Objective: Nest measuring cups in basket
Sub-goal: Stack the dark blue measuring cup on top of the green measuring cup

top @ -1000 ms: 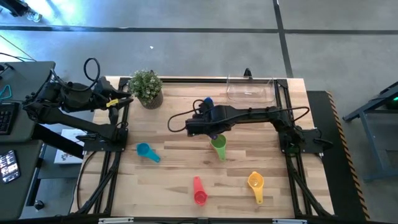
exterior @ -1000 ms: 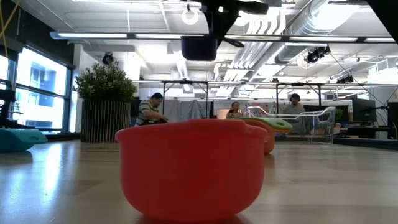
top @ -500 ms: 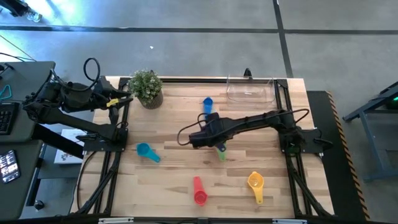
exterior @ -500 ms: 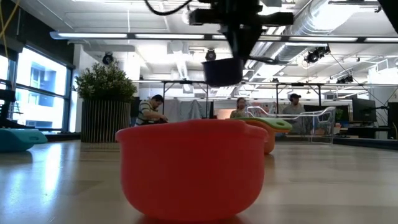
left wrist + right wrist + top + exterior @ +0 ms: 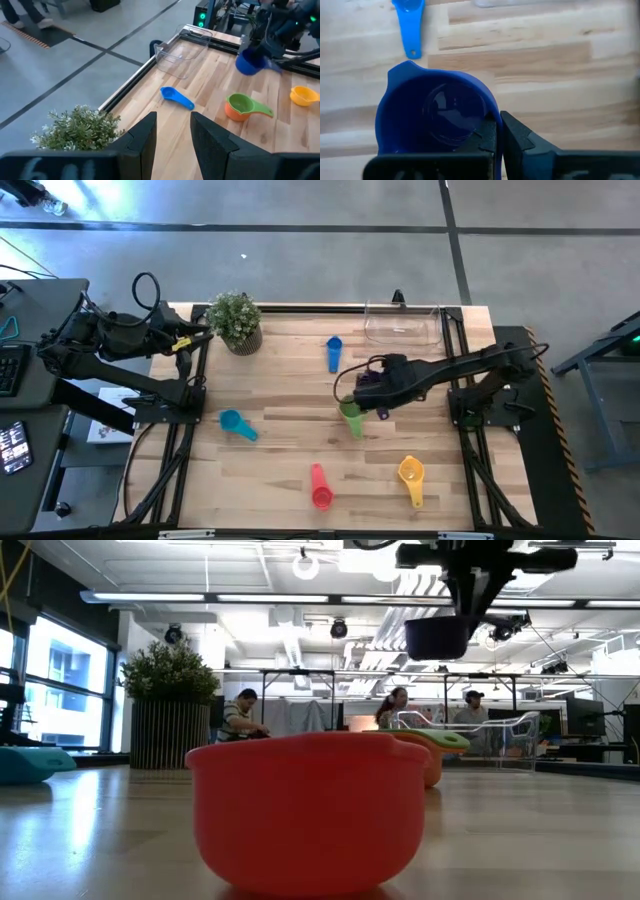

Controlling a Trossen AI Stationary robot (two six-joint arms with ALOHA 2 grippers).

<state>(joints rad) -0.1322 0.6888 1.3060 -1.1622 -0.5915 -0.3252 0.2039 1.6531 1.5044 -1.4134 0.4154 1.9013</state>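
My right gripper (image 5: 372,390) hangs over the table's middle, right of centre, shut on a blue-purple measuring cup (image 5: 435,117), which is lifted and also shows in the low view (image 5: 437,637). Just below it a green cup (image 5: 351,417) sits nested in an orange one (image 5: 231,111). A small blue cup (image 5: 333,352), a teal cup (image 5: 236,424), a red-pink cup (image 5: 320,488) and a yellow cup (image 5: 411,474) lie loose on the wood. The clear basket (image 5: 402,323) stands at the far edge. My left gripper (image 5: 172,132) waits open at the far left, beside the plant. My right gripper pinches the blue-purple cup at one side of its rim (image 5: 489,120) between its two fingers (image 5: 516,136). They grip the wall, not the handle. They come from above, slanting down. The cup hangs clear of the table, mouth up.
A potted green plant (image 5: 236,320) stands at the far left corner, close to my left gripper. The right arm stretches from its base at the right edge across the table. Bare wood lies between the loose cups and in front of the basket.
My right gripper has carried the blue-purple cup from the table's middle toward the right edge, sinking a little and rolling its wrist. The cup stays lifted clear. It now hangs just right of the green cup instead of left of it.
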